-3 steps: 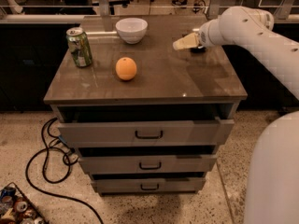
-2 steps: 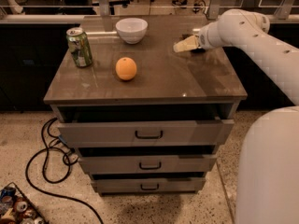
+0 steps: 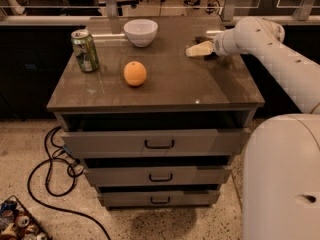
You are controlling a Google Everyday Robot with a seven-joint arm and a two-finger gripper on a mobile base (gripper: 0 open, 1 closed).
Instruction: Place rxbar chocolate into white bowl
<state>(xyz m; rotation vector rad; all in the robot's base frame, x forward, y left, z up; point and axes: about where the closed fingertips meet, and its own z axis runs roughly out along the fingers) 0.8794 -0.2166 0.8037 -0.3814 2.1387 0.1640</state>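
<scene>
The white bowl [image 3: 140,32] stands at the back of the cabinet top, left of centre. My gripper [image 3: 199,49] is low over the back right of the top, pointing left, well to the right of the bowl. A small dark flat shape [image 3: 204,39], apparently the rxbar chocolate, lies on the top just behind the gripper and is partly hidden by it. I cannot tell whether the gripper touches it.
A green soda can [image 3: 85,50] stands at the left. An orange [image 3: 135,73] sits near the middle. The cabinet top [image 3: 170,84] is brown, with the top drawer [image 3: 160,143] slightly open. A black cable [image 3: 50,174] lies on the floor at the left.
The arm and gripper have sunk slightly toward the cabinet top. The bowl, can and orange have not moved.
</scene>
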